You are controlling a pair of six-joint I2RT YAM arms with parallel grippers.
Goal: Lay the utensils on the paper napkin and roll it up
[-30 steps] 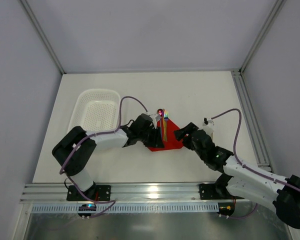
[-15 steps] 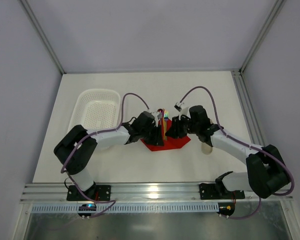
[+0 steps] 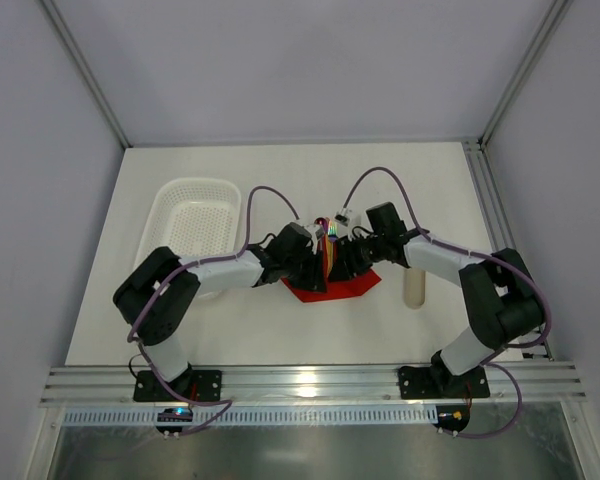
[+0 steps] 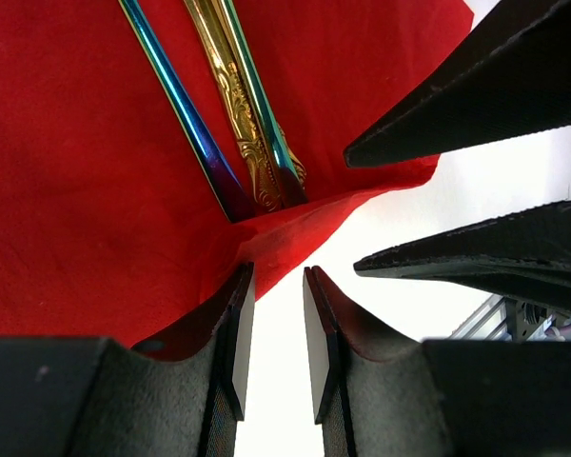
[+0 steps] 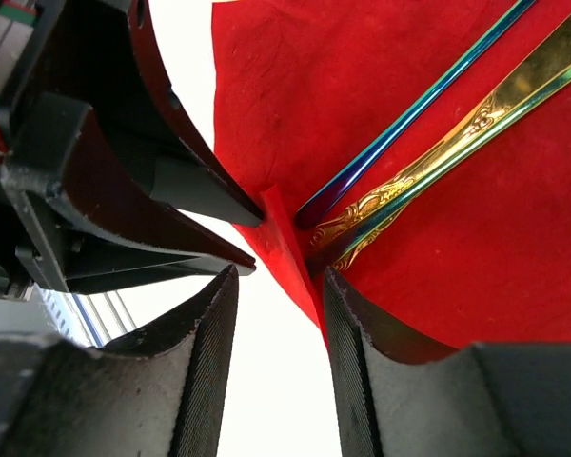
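Note:
The red paper napkin (image 3: 332, 288) lies mid-table with the utensils (image 3: 327, 243) on it, their rainbow handles side by side (image 4: 252, 143) (image 5: 438, 133). Both grippers meet at its near corner, tips facing each other. My left gripper (image 4: 276, 276) (image 3: 313, 272) is open by a narrow gap. Only white table shows between its jaws, and the napkin's edge (image 4: 295, 224) touches its left fingertip. My right gripper (image 5: 281, 276) (image 3: 346, 262) is open. A raised fold of napkin (image 5: 287, 249) stands against its right fingertip, not pinched.
A white perforated basket (image 3: 193, 215) stands at the left. A beige oblong object (image 3: 413, 290) lies right of the napkin, beside the right forearm. In each wrist view the other gripper's black fingers (image 4: 476, 86) (image 5: 171, 181) are very close.
The right arm has turned and shifted a little at the napkin, uncovering the beige object, and its jaws have narrowed. The left gripper has stayed at the napkin's corner.

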